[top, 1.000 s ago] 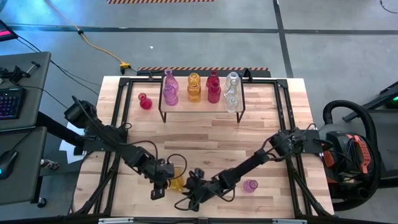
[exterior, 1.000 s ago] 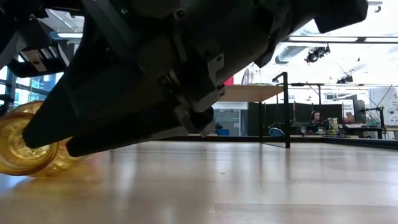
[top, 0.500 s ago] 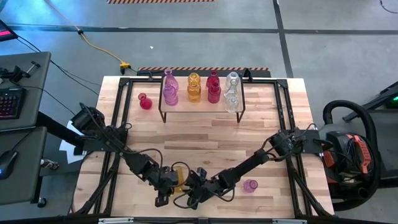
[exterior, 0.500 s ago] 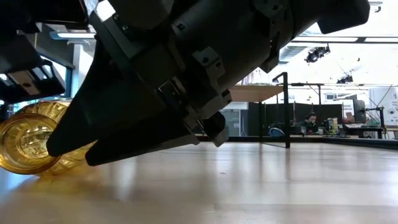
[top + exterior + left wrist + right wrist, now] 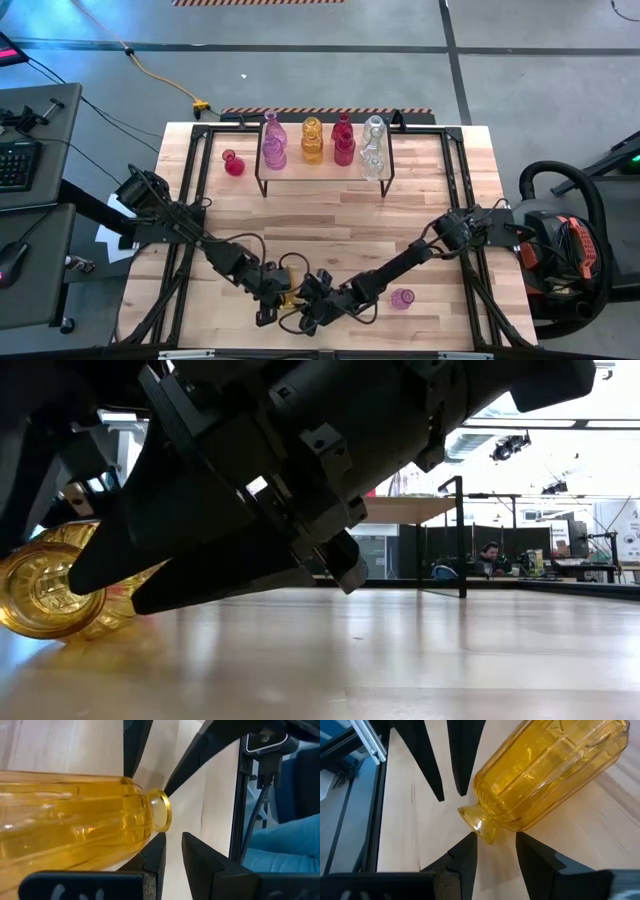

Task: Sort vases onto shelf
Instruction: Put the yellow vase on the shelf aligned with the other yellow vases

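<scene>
Crowded near the table's front edge [image 5: 320, 350], yellow vase [image 5: 287, 291] on its side, left end effector [image 5: 272, 303] and right end effector [image 5: 318, 297] both apart

Left gripper [image 5: 277, 300] and right gripper [image 5: 305, 297] meet low, fingers parted, near the table's front edge

Many vases [image 5: 312, 140] show, one shelf [image 5: 325, 172], two arms [image 5: 180, 225].

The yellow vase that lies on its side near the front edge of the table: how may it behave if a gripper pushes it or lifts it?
The yellow vase lies on its side with a rounded, ribbed body, so a push would probably roll it. It looks like smooth glass, so likely slippery and breakable if squeezed hard. The right gripper and left gripper both point at its narrow neck, which seems the easier place to grip.
</scene>
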Motion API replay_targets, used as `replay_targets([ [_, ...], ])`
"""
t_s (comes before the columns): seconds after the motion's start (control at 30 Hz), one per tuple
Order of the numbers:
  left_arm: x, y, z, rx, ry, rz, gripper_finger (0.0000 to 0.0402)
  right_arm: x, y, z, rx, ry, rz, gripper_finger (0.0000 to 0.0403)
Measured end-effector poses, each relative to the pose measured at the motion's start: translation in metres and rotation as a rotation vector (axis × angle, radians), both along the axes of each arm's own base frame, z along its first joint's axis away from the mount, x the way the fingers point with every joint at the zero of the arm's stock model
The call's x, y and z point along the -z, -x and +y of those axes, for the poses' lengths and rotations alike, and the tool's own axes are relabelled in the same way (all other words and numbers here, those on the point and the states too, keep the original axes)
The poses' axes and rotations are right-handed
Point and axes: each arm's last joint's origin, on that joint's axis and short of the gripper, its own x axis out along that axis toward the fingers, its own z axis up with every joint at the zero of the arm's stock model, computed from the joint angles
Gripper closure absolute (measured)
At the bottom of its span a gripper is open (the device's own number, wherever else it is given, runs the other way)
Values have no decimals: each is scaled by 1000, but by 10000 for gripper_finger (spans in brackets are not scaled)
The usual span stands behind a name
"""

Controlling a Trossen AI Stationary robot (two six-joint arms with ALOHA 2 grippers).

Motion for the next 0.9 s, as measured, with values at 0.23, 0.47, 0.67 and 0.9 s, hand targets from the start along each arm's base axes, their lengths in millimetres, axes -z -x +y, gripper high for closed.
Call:
replay_targets([
  [0.23, 9, -4, 2, -12, -7, 24, 348, 2, 0, -5, 67, -30, 20, 277],
  [0.47, 17, -5, -2, -6, -26, 21, 348, 4, 1, -6, 87, -26, 34, 277],
  [0.67, 17, -8, 1, -19, -22, 16, 348, 4, 0, -9, 101, -15, 31, 277],
  [0.9, 18, -9, 4, -33, -25, 17, 348, 4, 0, -11, 152, 15, 15, 277],
])
